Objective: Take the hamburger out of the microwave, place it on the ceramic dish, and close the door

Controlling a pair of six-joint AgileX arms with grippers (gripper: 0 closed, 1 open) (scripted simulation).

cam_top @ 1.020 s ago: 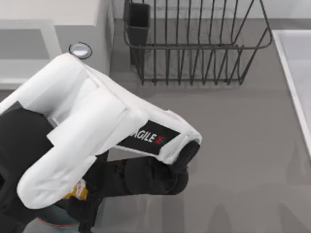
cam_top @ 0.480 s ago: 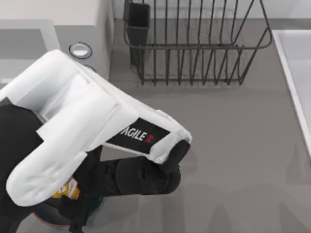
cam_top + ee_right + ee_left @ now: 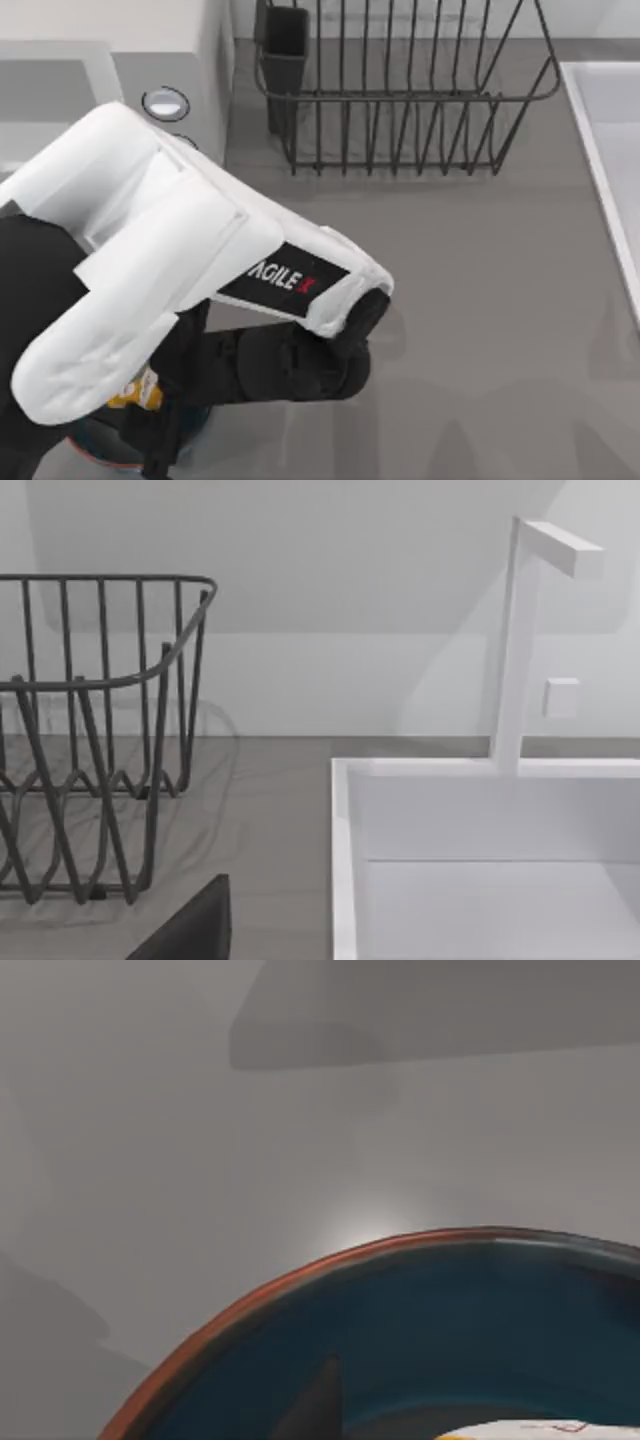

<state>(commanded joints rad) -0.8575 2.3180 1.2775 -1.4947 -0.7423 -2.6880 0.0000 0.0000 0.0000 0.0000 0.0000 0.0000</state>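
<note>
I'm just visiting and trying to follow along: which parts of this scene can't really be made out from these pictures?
- Left gripper, top view: hidden beneath the white left arm, so its fingers cannot be judged.
- Wrapped white-and-yellow hamburger: a sliver peeks past the arm; the left wrist view's edge cuts it.
- Teal ceramic dish with reddish-brown rim: partly out of frame.
- White-grey microwave: its door and interior are covered by the arm.

One hamburger (image 3: pixel 150 388), one ceramic dish (image 3: pixel 400 1310), one microwave (image 3: pixel 150 50), one rack (image 3: pixel 400 90).
</note>
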